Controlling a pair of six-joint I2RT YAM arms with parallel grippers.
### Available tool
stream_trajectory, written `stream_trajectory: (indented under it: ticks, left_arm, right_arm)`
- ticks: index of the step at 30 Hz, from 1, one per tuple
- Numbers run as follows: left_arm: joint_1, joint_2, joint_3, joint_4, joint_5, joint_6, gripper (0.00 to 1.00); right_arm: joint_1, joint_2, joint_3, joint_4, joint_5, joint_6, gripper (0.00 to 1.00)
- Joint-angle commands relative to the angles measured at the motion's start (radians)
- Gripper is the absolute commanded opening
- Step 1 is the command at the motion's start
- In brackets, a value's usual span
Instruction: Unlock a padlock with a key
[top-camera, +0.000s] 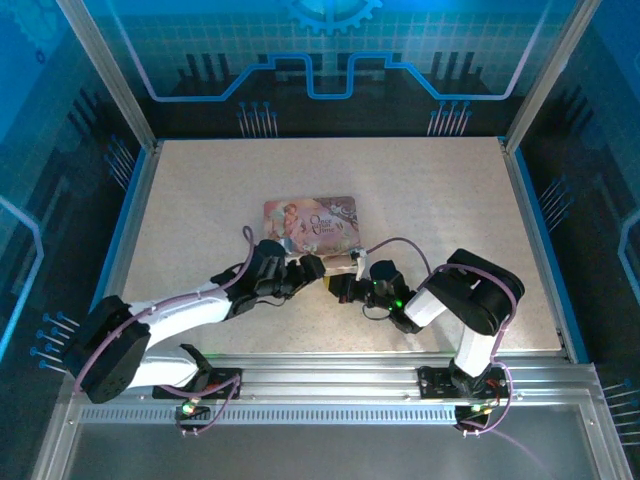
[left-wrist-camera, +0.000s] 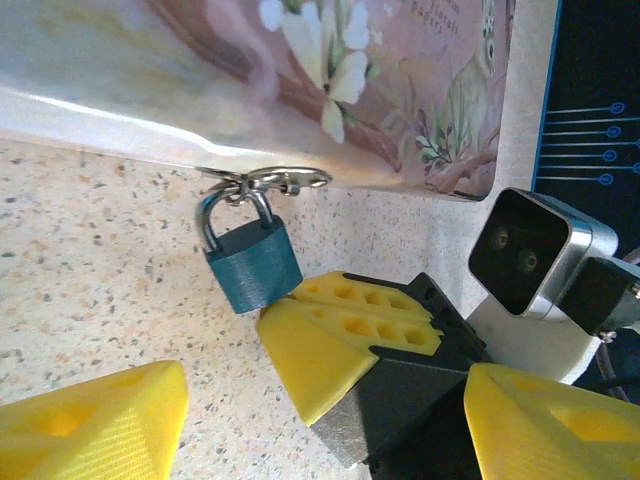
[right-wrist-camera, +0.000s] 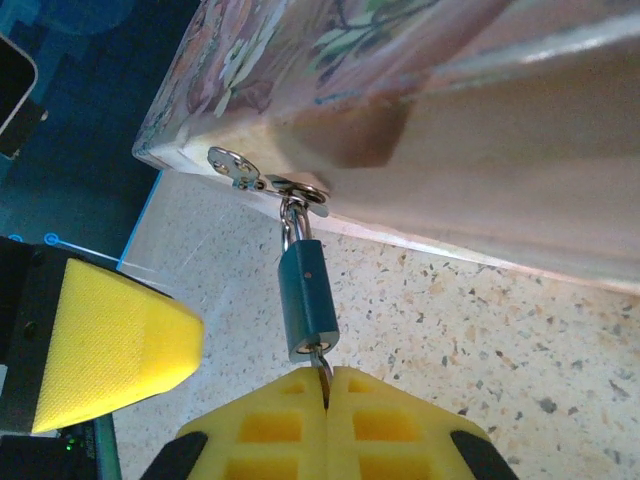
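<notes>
The small blue-bodied metal padlock (left-wrist-camera: 252, 265) with a silvery shackle hangs above the speckled beige tabletop (left-wrist-camera: 100, 290), just beside the front wall of the pink illustrated rectangular tin (left-wrist-camera: 350, 90). Its shackle is looped through the tin's silver metal hasp ring (right-wrist-camera: 300, 190).

The thin dark metal key (right-wrist-camera: 322, 370) pokes out of the bottom end of the lock body and runs straight into the right gripper (right-wrist-camera: 326, 388). That gripper's yellow fingertips are pressed together, clamped on the key.

The left gripper (left-wrist-camera: 325, 400) sits close on the opposite side. Its yellow fingers (left-wrist-camera: 90, 425) are spread wide apart, holding nothing and touching neither lock nor tin.
</notes>
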Motion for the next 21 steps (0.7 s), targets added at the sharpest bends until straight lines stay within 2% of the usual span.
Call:
stream_trajectory:
  ticks: [1, 8, 21]
  left_arm:
    - [0.010, -0.032, -0.064, 0.055, 0.011, -0.083, 0.72]
    - [0.009, -0.038, -0.134, 0.174, -0.038, -0.158, 0.64]
    - [0.010, -0.047, -0.161, 0.213, -0.106, -0.213, 0.53]
  right_arm:
    - [0.029, -0.039, 0.010, 0.000, 0.006, 0.115, 0.00]
    - [0.049, -0.031, 0.019, 0.000, 0.016, 0.249, 0.00]
    - [0.065, 0.019, 0.047, 0.012, 0.008, 0.382, 0.00]
